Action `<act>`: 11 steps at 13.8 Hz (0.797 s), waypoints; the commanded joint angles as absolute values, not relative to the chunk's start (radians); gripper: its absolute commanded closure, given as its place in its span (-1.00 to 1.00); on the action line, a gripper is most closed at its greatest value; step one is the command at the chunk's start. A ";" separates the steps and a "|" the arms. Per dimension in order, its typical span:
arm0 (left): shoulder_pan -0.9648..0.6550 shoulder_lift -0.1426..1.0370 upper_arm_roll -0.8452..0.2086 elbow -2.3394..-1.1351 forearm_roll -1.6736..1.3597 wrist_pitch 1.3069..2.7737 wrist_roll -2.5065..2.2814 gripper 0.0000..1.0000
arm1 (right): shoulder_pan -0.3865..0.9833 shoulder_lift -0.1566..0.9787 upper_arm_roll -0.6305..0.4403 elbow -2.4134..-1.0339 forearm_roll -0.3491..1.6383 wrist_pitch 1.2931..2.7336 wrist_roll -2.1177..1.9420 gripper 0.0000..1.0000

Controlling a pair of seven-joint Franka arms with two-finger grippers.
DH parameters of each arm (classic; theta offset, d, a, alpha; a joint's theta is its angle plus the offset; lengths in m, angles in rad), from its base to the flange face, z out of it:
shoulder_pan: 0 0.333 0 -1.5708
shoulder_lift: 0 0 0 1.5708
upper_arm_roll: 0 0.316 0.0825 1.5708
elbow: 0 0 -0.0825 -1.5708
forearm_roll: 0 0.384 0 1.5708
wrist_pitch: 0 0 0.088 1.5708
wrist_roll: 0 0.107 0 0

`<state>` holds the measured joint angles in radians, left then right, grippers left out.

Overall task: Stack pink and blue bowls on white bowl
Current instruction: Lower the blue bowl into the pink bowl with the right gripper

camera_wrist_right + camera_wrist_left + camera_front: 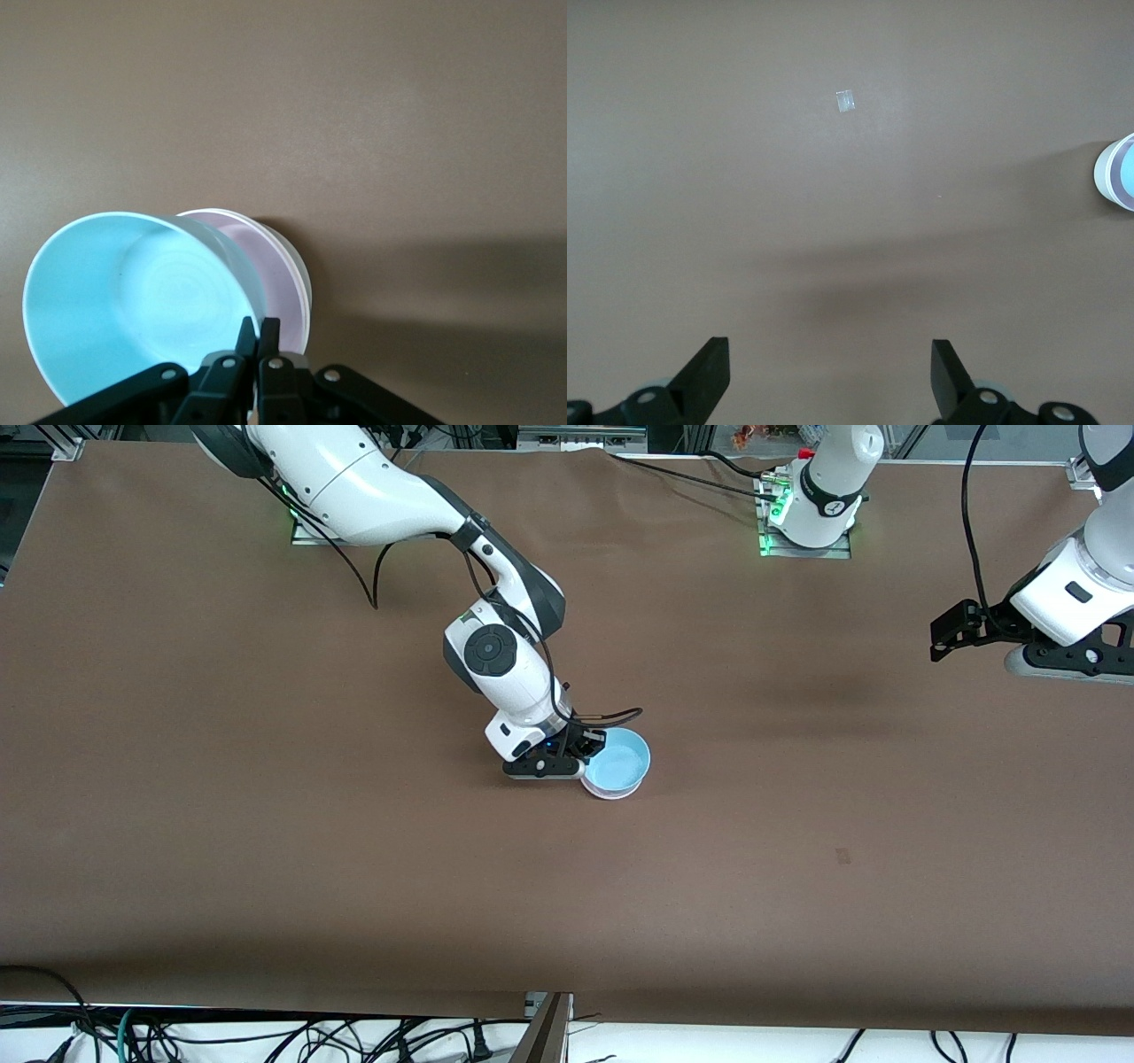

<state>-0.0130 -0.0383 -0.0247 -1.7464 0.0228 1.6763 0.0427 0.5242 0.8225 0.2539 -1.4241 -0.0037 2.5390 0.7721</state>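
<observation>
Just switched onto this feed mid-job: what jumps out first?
The right gripper at mid-table, shut on the rim of the blue bowl, which it holds tilted over the pink bowl nested in the white bowl. The left gripper waits open, over bare table at its own end.

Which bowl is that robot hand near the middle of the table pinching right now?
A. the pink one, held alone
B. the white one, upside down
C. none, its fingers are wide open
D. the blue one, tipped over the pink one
D: the right gripper has its fingers shut on the rim of the blue bowl, which tilts over the pink bowl beneath it.
</observation>
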 commanded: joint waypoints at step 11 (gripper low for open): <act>-0.011 -0.023 -0.025 -1.712 0.015 1.652 0.046 -1.00 | 0.531 0.830 0.247 -1.393 -0.018 2.464 0.779 1.00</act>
